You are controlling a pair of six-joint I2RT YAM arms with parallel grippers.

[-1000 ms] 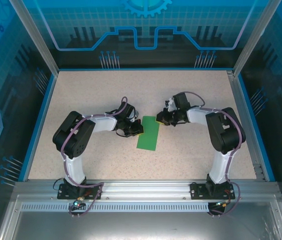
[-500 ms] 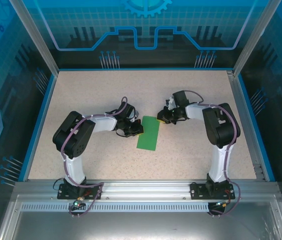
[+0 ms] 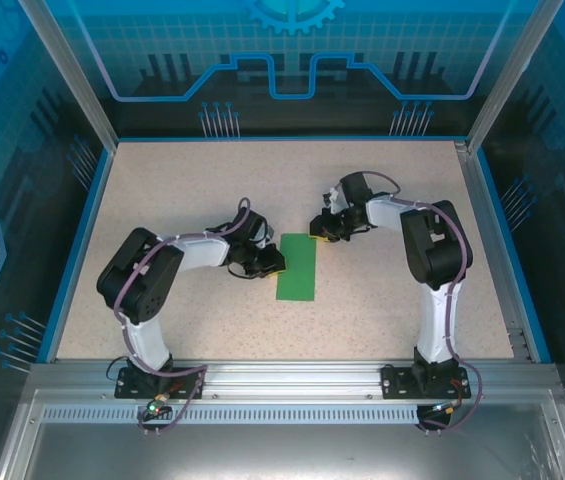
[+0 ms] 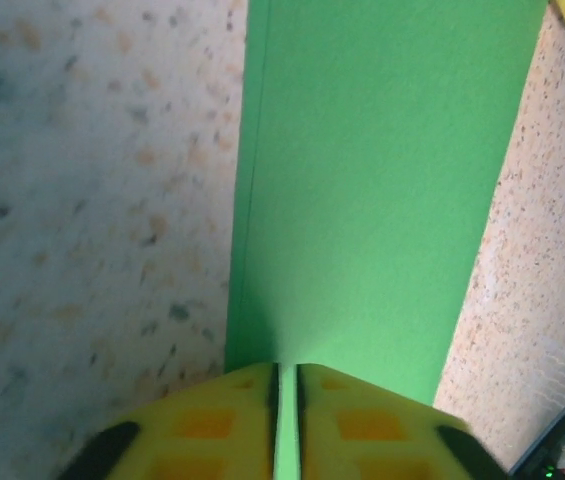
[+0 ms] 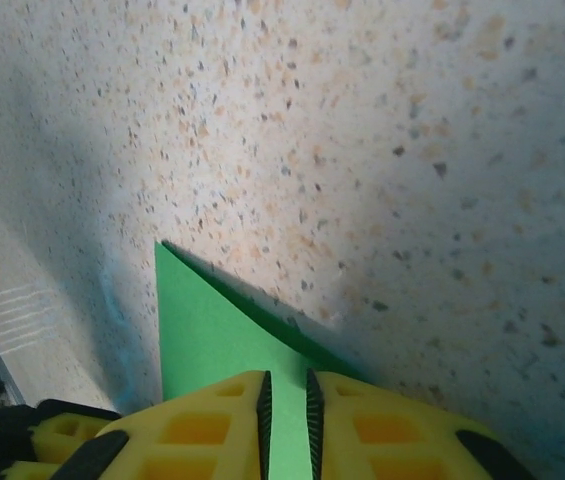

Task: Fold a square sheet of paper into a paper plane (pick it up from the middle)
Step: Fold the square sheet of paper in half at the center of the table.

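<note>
Abutting the left gripper (image 4: 287, 372): green paper (image 4: 382, 170)

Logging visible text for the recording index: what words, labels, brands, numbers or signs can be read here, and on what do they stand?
None: there is no readable text.
The green paper is plain and unmarked.
The blue back panel bears a gear shape and line graphics, but no letters or numbers.
The speckled table bears no label or sign.

The right gripper (image 3: 318, 230) has slid toward the far side, and the green sheet (image 3: 297, 270) lies straighter
</note>
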